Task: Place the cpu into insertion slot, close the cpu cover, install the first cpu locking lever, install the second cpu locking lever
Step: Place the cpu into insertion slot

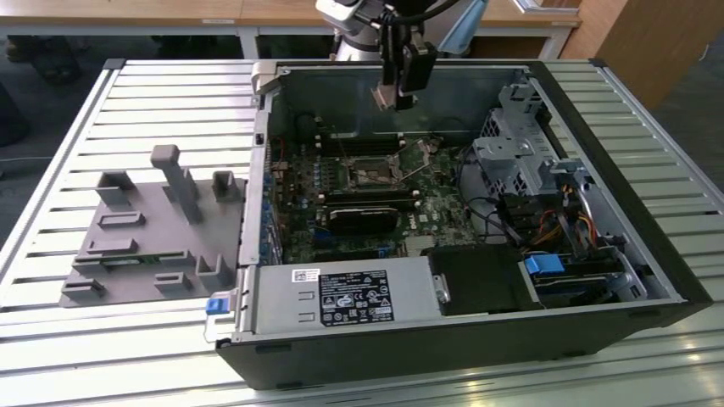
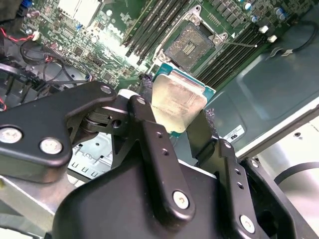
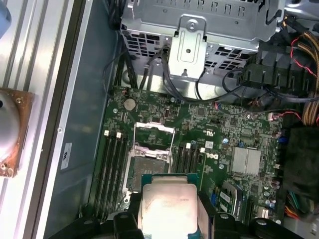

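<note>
The gripper (image 2: 172, 118) pinches the cpu (image 2: 177, 99) by two sides and holds it up in the air over the green board (image 3: 219, 129). The insertion slot (image 3: 148, 167) sits bare below it. The cpu cover (image 3: 154, 133) is swung open beside the slot.

The arm (image 1: 353, 25) comes in at the top centre of the exterior view, its gripper (image 1: 398, 100) pointing down, black fingers (image 2: 149, 132) clamped on opposite edges of the cpu (image 2: 177, 102).
</note>
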Robot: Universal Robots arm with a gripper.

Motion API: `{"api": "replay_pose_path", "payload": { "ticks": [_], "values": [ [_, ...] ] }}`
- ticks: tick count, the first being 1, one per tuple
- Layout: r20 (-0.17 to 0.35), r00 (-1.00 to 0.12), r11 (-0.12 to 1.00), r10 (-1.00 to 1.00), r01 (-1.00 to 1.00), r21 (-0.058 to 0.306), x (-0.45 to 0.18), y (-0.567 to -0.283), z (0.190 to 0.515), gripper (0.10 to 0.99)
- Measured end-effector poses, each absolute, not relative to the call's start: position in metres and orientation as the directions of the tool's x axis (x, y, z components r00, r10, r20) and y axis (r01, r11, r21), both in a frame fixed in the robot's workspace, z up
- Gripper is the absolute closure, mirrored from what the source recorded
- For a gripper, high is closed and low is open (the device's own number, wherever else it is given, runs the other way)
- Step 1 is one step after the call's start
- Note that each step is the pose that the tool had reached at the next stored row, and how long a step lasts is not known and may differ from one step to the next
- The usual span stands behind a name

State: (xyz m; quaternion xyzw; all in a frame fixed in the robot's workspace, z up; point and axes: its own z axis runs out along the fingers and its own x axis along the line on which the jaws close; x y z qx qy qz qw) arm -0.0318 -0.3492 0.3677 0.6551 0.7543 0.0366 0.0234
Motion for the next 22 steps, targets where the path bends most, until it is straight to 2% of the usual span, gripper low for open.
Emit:
{"api": "replay_pose_path", "payload": {
  "ticks": [22],
  "values": [
    [0.012,-0.135,0.133,0.991,0.987,0.086,-0.0318,-0.3492,0.3584,0.561]
  ]
}}
